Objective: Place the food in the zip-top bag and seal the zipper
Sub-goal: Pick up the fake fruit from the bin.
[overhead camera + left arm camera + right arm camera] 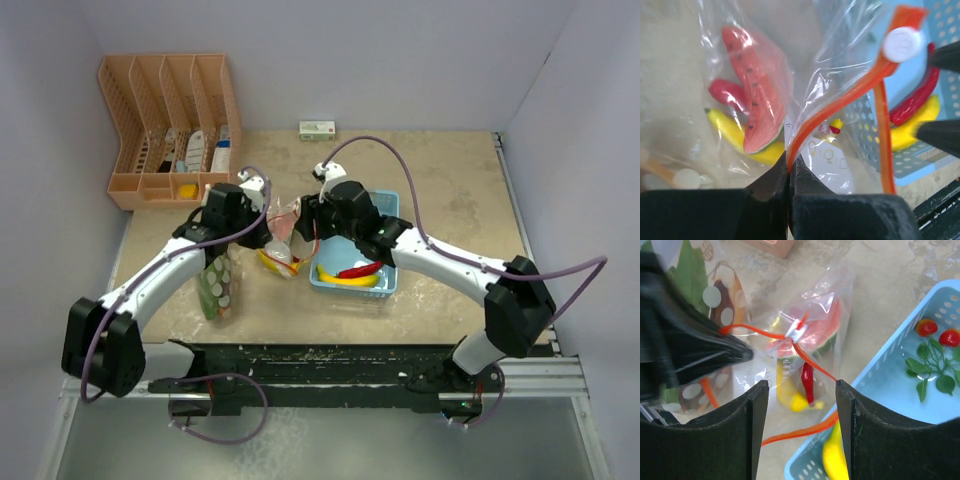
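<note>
The clear zip-top bag (284, 238) with an orange zipper strip (840, 102) lies between my grippers. Inside are a watermelon slice (752, 100), a red piece (724, 92) and a yellow banana (732, 132). My left gripper (788, 165) is shut on the zipper strip at the bag's mouth. The white slider (796, 331) sits along the strip. My right gripper (802, 390) is open and empty, above the bag's mouth and the basket rim. The light-blue basket (385, 205) holds a banana (350, 280), a red chilli (360, 270) and a green sprig with red pieces (935, 357).
An orange slotted organizer (170, 130) stands at the back left. A green patterned pouch (220, 287) lies under the left arm. A small white-green box (318, 128) sits by the back wall. The table's near edge runs just below the basket.
</note>
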Controlling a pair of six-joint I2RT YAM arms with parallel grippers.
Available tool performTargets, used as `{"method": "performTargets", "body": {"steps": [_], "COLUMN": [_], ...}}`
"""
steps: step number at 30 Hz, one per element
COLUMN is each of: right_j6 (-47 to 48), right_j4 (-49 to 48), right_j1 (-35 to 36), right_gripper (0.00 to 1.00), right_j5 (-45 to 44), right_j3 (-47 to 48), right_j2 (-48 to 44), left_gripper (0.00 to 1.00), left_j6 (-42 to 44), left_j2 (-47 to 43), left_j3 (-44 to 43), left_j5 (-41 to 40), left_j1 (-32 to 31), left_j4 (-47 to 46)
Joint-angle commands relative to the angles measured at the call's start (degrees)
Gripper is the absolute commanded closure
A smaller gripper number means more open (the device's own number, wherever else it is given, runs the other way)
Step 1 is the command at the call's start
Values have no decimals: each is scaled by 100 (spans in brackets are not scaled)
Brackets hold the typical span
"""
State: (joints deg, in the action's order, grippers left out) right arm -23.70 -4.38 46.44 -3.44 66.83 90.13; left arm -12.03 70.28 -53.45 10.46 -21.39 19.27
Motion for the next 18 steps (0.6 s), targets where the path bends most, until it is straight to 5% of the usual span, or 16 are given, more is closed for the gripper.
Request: {"method": "performTargets", "body": {"steps": [1,8,18], "right_j6": [226,-106,-222], "right_j4": [150,458,861], "right_j1": [-18,-389,-1283], "right_gripper": [41,42,30], "right_j5": [-183,-953,-1189], "right_j3": [-120,-150,510], "right_j2": [-688,-808,844], "left_gripper": [100,100,100], "left_j6": [-513,-471,-405], "left_j2": [259,102,-135], "left_j3": [100,69,48], "left_j5": [544,525,603], "left_j1": [20,14,15], "left_j4": [-948,-943,-898]}}
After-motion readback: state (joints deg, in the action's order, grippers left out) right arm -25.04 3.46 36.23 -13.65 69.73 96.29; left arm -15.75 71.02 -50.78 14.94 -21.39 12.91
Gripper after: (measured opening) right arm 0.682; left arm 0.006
